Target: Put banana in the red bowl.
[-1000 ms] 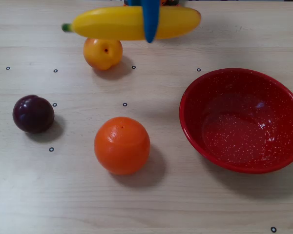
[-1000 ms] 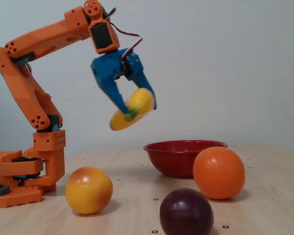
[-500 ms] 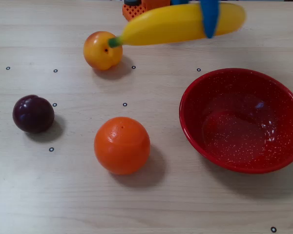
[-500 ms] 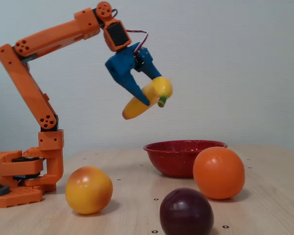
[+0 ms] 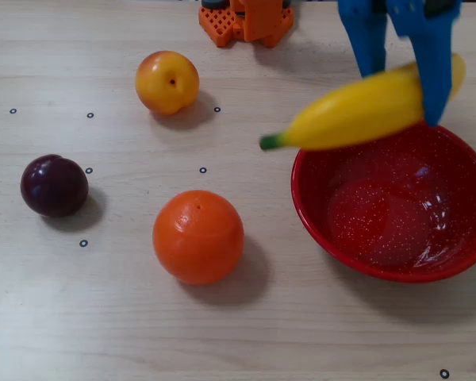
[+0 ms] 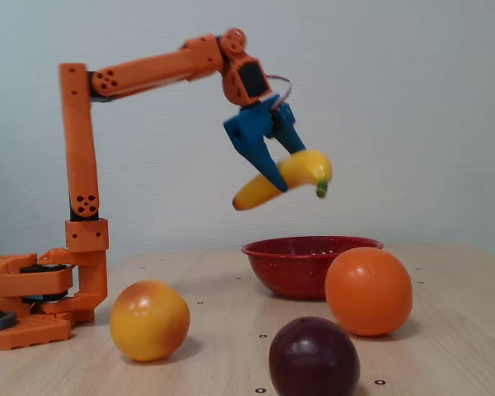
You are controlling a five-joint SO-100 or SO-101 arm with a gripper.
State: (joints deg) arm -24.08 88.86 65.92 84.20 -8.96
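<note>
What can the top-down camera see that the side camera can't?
Only the overhead view shows the inside bottom of the red bowl. Only the fixed view shows the whole orange arm and the air gap between banana and bowl. Both show the claw gripping the banana, plus the peach, plum and orange.

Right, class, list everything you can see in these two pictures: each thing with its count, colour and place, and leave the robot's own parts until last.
banana: one, yellow with green stem, held in the air over the bowl's rim
red bowl: one, red with white speckles, right side of the overhead view
orange: one, orange, centre of the table
peach: one, yellow-orange, near the arm's base
plum: one, dark purple, left in the overhead view
table: one, pale wood
arm: one, orange
claw: one, blue, shut on the banana
</note>
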